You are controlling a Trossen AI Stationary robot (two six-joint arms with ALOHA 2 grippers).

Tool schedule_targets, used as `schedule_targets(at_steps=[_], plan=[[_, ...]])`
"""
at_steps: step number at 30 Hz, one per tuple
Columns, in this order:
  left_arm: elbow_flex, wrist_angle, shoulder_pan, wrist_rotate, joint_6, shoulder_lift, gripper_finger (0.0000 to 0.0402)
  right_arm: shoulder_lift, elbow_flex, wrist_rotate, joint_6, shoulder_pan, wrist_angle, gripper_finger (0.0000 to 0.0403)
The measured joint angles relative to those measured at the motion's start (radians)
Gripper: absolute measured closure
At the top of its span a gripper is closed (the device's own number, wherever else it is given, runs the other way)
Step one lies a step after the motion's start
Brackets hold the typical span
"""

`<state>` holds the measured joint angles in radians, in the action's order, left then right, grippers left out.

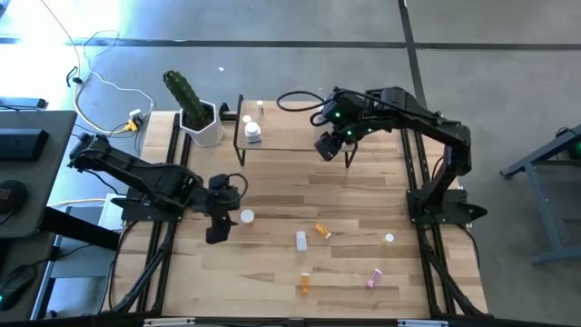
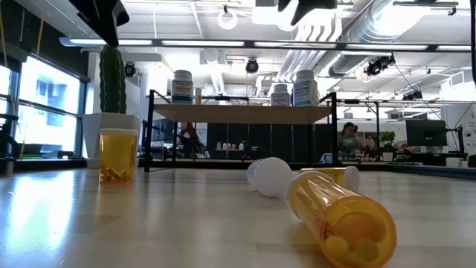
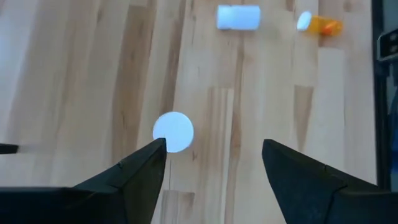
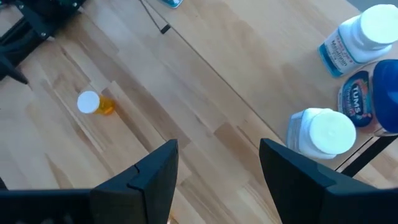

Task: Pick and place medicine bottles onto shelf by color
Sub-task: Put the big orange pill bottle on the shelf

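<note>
A: Where does the left end effector [image 1: 221, 224] stand?

B: Well above the pale wooden tabletop [image 1: 272, 272], its fingers spread wide with nothing between them. The small round white-capped bottle [image 1: 247, 216] stands upright well below the fingertips, off to the side of the gap, not inside it.

A: So how should the pick go?

B: I would shift sideways first until that cap sits midway between the fingers, then descend and close on the body below the cap. Closing from where it is now would only meet air above the bottle.

A: And the right end effector [image 1: 328, 145]?

B: Raised by the low light-wood shelf on black metal legs [image 1: 289, 136], fingers apart and holding nothing. Its wrist view shows white-capped bottles [image 4: 323, 134] already on the board.

A: What is left on the tabletop?

B: A white bottle on its side [image 1: 301, 241], an orange bottle lying near it [image 1: 323, 232], another orange one [image 1: 305, 283], a pink one [image 1: 373, 278] and a small white one [image 1: 388, 238], all well apart from the shelf
</note>
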<state>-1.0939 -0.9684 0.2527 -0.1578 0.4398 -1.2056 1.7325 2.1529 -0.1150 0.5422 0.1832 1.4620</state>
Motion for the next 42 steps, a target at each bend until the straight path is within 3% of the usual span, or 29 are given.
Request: schedule_targets(at_steps=[13,25,42], plan=[[0.011,0.016,-0.01,-0.034,-0.127,-0.135,0.0133,0.0,0.0,-0.044,-0.025,-0.029,0.0,0.0187],[0.246,0.275,-0.053,-0.018,-0.063,-0.068,0.0133,0.0,0.0,-0.044,-0.053,-0.029,0.005,0.0187],[0.4,0.449,-0.078,-0.033,-0.073,-0.065,0.0133,0.0,0.0,-0.044,-0.076,-0.029,0.019,0.0187]])
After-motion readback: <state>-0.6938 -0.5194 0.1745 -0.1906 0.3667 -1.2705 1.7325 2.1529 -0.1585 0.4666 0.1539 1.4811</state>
